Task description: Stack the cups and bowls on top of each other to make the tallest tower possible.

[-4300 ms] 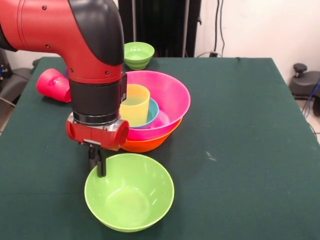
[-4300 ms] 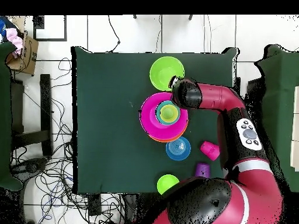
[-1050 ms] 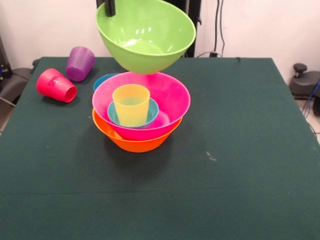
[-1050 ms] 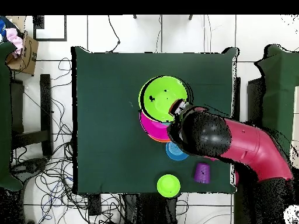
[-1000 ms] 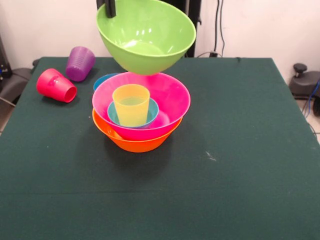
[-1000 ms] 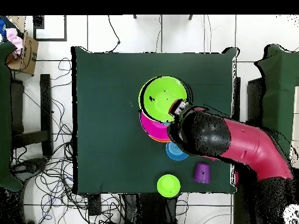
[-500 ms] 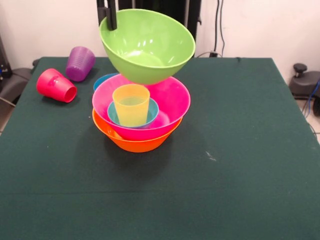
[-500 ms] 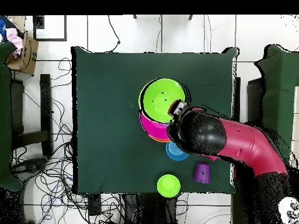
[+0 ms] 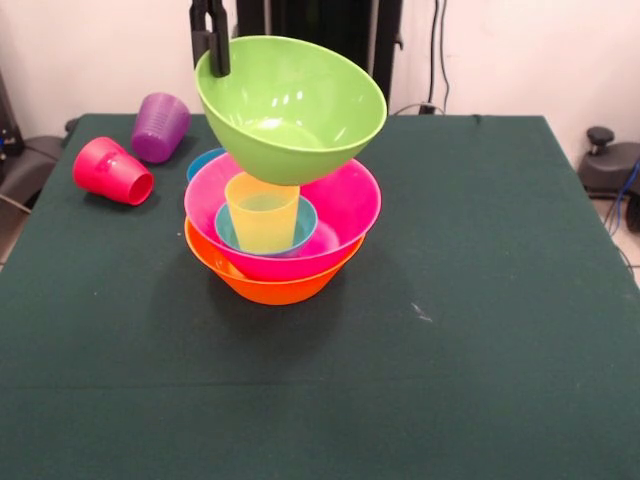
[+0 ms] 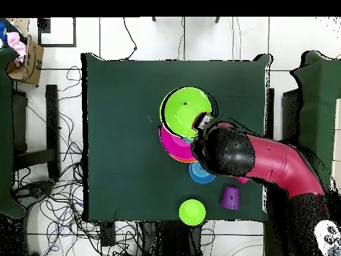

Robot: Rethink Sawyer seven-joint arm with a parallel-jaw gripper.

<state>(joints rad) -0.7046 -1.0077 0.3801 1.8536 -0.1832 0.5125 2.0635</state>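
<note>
My gripper (image 9: 213, 45) is shut on the left rim of the medium green bowl (image 9: 290, 105), which hangs tilted over the tower. The tower is an orange bowl (image 9: 280, 288) at the bottom, a pink bowl (image 9: 345, 200) in it, then a small blue bowl (image 9: 303, 222) holding the yellow cup (image 9: 262, 212). The green bowl's underside is close to the yellow cup's rim; I cannot tell whether they touch. From above, the green bowl (image 10: 188, 111) covers most of the pink bowl (image 10: 169, 143), with the gripper (image 10: 200, 122) at its rim.
A red cup (image 9: 112, 171) lies on its side at the left, next to a purple cup (image 9: 160, 126). Another blue bowl (image 9: 203, 160) peeks out behind the tower. From above, a small green bowl (image 10: 192, 212) sits near the table's (image 10: 120, 133) bottom edge.
The gripper has come up with the green bowl, from the table to just over the yellow cup. The other things have stayed put.
</note>
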